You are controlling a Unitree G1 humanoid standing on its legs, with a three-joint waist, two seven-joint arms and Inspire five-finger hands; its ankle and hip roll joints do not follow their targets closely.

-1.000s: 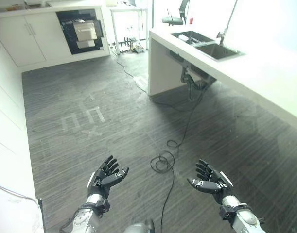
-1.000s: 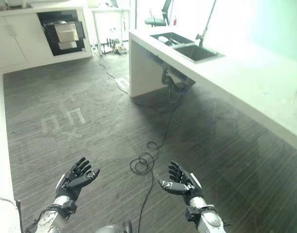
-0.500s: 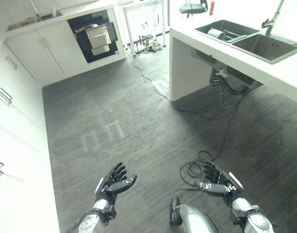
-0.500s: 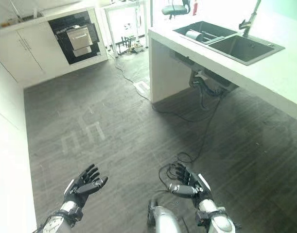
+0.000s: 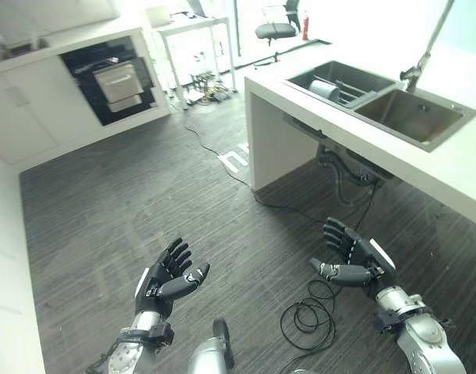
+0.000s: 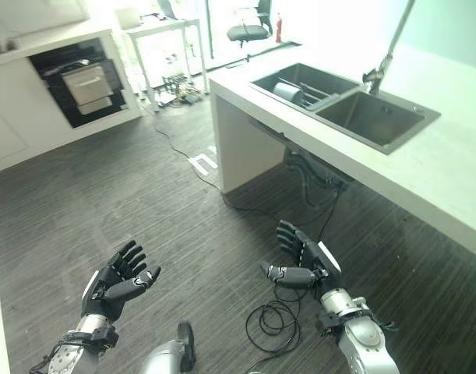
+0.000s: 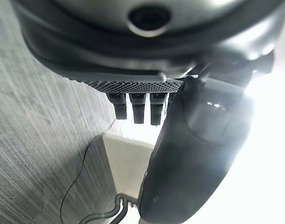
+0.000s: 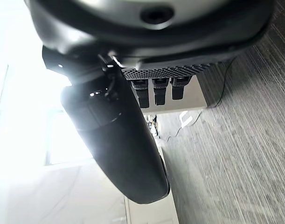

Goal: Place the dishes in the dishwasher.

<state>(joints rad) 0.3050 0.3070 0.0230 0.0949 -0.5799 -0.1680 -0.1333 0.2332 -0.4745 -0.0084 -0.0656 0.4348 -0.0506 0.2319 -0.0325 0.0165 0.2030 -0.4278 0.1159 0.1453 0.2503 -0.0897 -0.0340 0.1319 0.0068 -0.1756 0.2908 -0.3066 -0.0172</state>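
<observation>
Here we are holding our left robot hand [image 5: 166, 279] and right robot hand [image 5: 353, 261] open and empty above the floor [image 5: 105, 210], near the counter [image 5: 456, 167] with its sink [image 5: 413, 117].

Left robot hand [image 5: 164, 280] and right robot hand [image 5: 353, 261] raised, palms facing inward, fingers spread, holding nothing.

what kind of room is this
Most likely a kitchen: a white counter holds a double sink with a tall faucet, and an open built-in appliance, probably the dishwasher, sits among white cabinets across the dark floor.
</observation>
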